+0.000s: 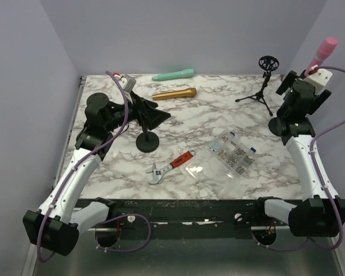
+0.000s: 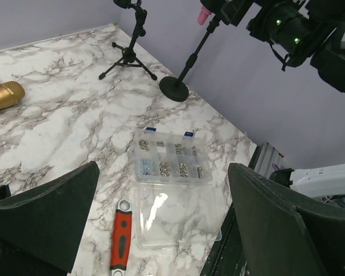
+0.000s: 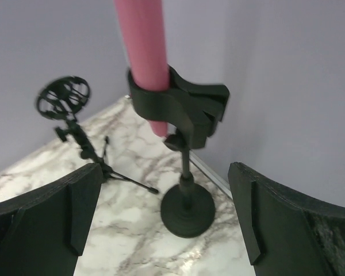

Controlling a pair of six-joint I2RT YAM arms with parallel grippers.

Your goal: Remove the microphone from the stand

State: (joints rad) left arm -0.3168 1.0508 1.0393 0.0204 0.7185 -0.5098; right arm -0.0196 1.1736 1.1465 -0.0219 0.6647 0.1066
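Observation:
A pink microphone (image 3: 142,46) stands upright in the black clip (image 3: 178,106) of a round-based stand (image 3: 187,210) at the table's back right corner, close to the wall. My right gripper (image 3: 164,187) is open and faces the stand, a finger on each side at clip and pole height, touching nothing. The top view shows the microphone (image 1: 326,50) rising above the right gripper (image 1: 292,81). My left gripper (image 1: 151,115) is open and empty at the left of the table, above a second round-based stand (image 1: 148,141). From the left wrist, the microphone's lower end (image 2: 204,15) shows far off.
A teal microphone (image 1: 173,75) and a gold microphone (image 1: 174,92) lie at the back. A tripod stand (image 1: 263,86) with an empty shock mount is left of the pink one. A red-handled wrench (image 1: 172,165) and a clear parts box (image 1: 233,154) lie mid-table.

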